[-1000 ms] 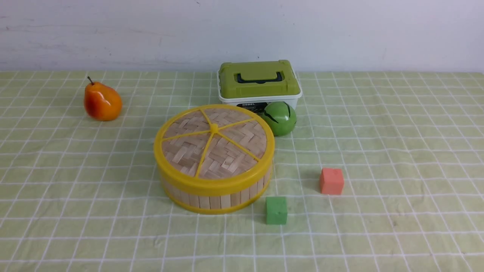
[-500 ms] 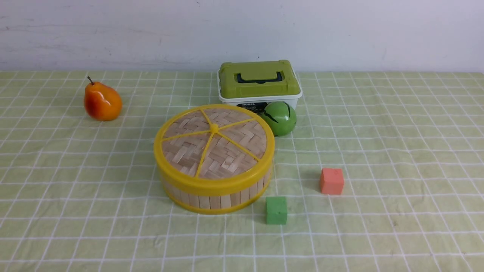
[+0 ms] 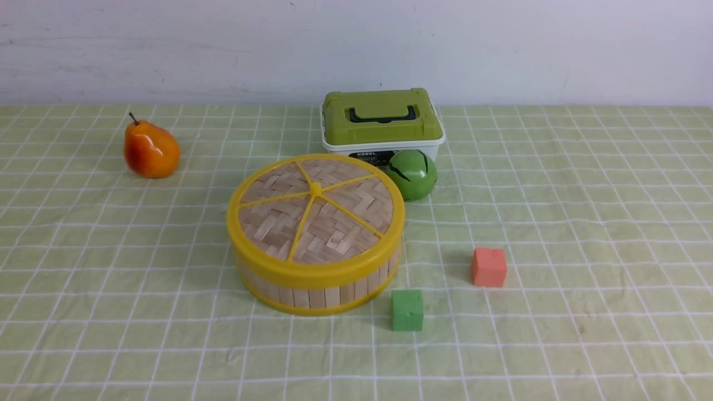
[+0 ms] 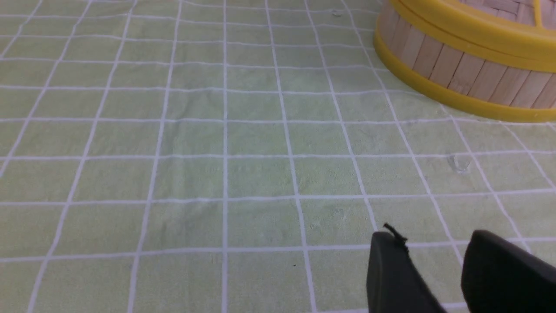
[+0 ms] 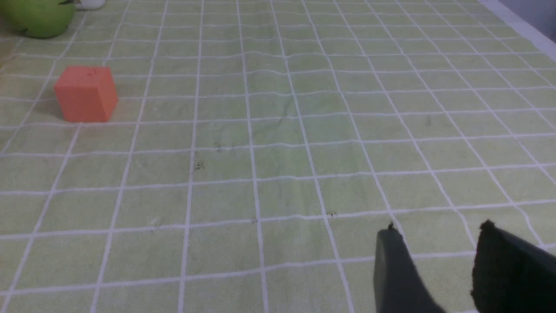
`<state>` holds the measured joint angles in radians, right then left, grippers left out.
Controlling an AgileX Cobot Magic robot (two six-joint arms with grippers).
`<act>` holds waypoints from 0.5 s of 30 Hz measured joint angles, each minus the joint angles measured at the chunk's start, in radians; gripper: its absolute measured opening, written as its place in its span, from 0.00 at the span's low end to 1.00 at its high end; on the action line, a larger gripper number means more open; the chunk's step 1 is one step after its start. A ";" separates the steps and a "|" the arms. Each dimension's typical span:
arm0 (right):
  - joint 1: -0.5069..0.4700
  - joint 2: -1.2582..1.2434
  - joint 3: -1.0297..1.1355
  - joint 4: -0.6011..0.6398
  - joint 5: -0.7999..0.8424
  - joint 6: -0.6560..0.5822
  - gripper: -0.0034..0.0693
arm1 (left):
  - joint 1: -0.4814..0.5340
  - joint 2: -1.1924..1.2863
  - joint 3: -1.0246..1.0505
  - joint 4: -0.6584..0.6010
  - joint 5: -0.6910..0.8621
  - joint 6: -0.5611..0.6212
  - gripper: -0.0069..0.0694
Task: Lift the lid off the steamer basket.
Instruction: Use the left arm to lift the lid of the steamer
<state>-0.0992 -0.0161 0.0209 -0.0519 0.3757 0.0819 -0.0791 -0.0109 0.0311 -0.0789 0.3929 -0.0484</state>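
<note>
The steamer basket (image 3: 317, 292) stands at the middle of the checked cloth, a round tub with bamboo-slat walls and yellow rims. Its lid (image 3: 315, 214), woven bamboo with a yellow rim and yellow spokes, sits flat on top. Neither arm shows in the front view. In the left wrist view my left gripper (image 4: 434, 238) hangs open over bare cloth, a short way from the steamer basket (image 4: 460, 74) wall, with nothing between its fingers. My right gripper (image 5: 438, 230) is open too, over bare cloth and far from the basket.
A white box with a green lid (image 3: 381, 120) stands behind the basket, a green ball (image 3: 412, 174) beside it. An orange pear (image 3: 150, 150) lies far left. A green cube (image 3: 407, 310) and a red cube (image 3: 488, 267) sit at the basket's right front.
</note>
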 joint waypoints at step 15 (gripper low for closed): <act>0.000 0.000 0.000 0.000 0.000 0.000 0.38 | 0.000 0.000 0.001 -0.002 -0.357 0.000 0.40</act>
<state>-0.0992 -0.0161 0.0209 -0.0519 0.3757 0.0819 -0.0791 -0.0109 0.0321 -0.0808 0.0358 -0.0484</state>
